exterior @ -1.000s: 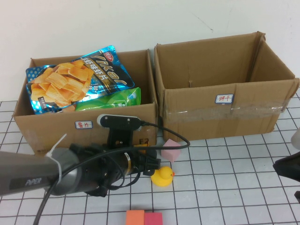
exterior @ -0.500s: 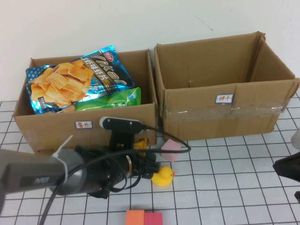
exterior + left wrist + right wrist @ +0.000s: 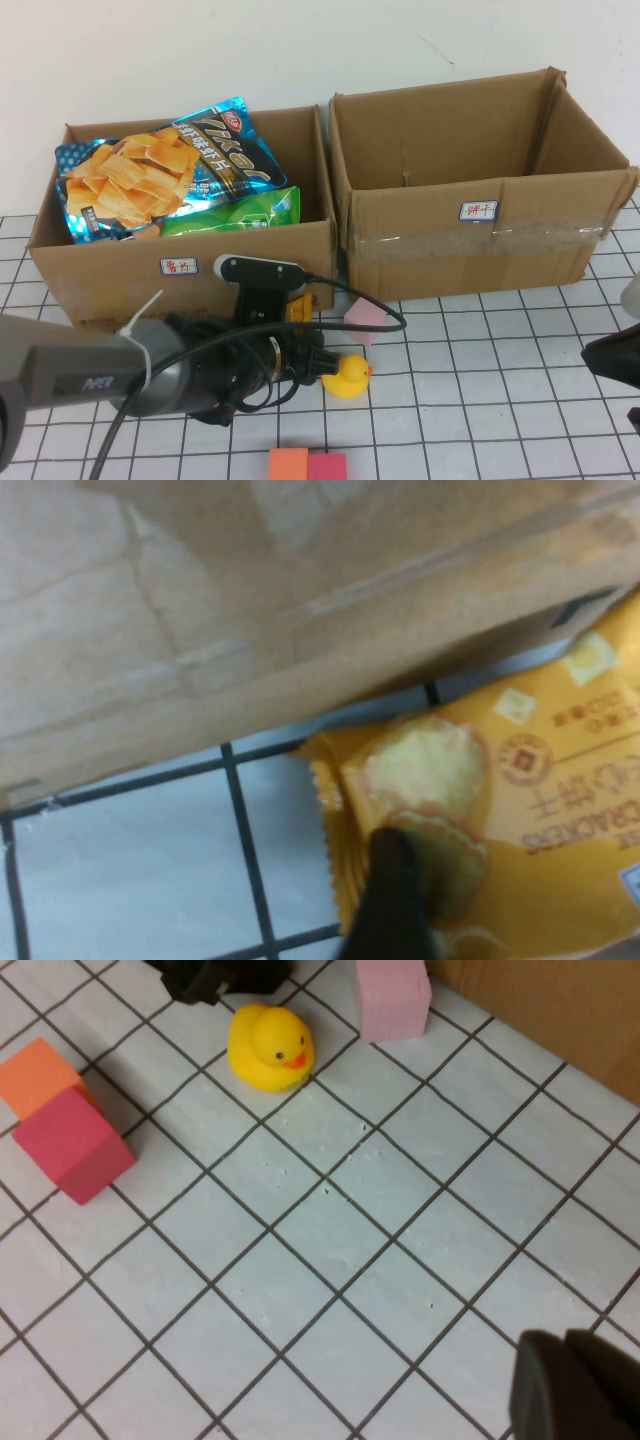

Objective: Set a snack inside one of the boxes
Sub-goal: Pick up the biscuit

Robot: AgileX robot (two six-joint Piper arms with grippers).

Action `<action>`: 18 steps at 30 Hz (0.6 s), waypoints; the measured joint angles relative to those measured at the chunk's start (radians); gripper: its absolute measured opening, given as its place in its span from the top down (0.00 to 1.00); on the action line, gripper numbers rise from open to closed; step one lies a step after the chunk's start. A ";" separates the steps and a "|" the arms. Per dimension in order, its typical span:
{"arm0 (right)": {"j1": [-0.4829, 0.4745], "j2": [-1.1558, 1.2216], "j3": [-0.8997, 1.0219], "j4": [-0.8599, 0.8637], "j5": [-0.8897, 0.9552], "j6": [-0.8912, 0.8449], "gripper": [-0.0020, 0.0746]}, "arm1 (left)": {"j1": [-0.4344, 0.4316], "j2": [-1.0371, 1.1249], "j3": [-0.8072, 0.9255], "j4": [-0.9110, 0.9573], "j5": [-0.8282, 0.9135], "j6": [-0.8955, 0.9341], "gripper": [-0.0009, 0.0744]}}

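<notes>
- High view: the left gripper (image 3: 312,352) sits low over the gridded table (image 3: 480,400), just in front of the left box (image 3: 110,275), and its fingertips are hidden behind the wrist camera and cables, so whether they are apart or together cannot be told from here. A sliver of the orange cracker packet (image 3: 297,308) shows at the foot of that box, right by the gripper. The left box holds a blue chip bag (image 3: 160,170) and a green bag (image 3: 235,212). The right box (image 3: 480,210) stands beside it. A yellow duck (image 3: 347,377) sits just right of the gripper, a pink block (image 3: 365,318) lies near the gap between the boxes, and an orange block (image 3: 288,465) touches a red block (image 3: 327,467) at the near edge. The right gripper (image 3: 615,360) hangs above the table at the far right, well apart from everything.
- Left wrist view: the cracker packet (image 3: 500,810) lies flat on the table against the base of the cardboard wall (image 3: 250,610). One dark fingertip (image 3: 392,900) presses on the printed cracker; the other finger is out of sight, so the grip cannot be judged.
- Right wrist view: the duck (image 3: 268,1048), pink block (image 3: 392,998), orange block (image 3: 38,1075) and red block (image 3: 72,1142) lie on the grid. Only a dark corner of the right gripper (image 3: 575,1385) shows; its state cannot be told.
</notes>
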 joint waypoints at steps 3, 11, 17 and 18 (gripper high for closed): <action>0.000 0.000 0.000 0.000 0.000 0.000 0.98 | 0.000 0.000 0.000 0.002 0.000 0.000 0.45; 0.000 0.000 0.000 0.000 0.000 0.000 0.98 | 0.000 -0.002 -0.001 0.000 -0.011 0.000 0.56; 0.000 0.000 0.000 0.000 0.000 0.000 0.98 | 0.002 -0.030 -0.001 -0.007 -0.117 0.011 0.61; 0.000 0.000 0.000 0.000 0.000 0.000 0.98 | 0.002 -0.035 -0.001 -0.007 -0.145 0.011 0.62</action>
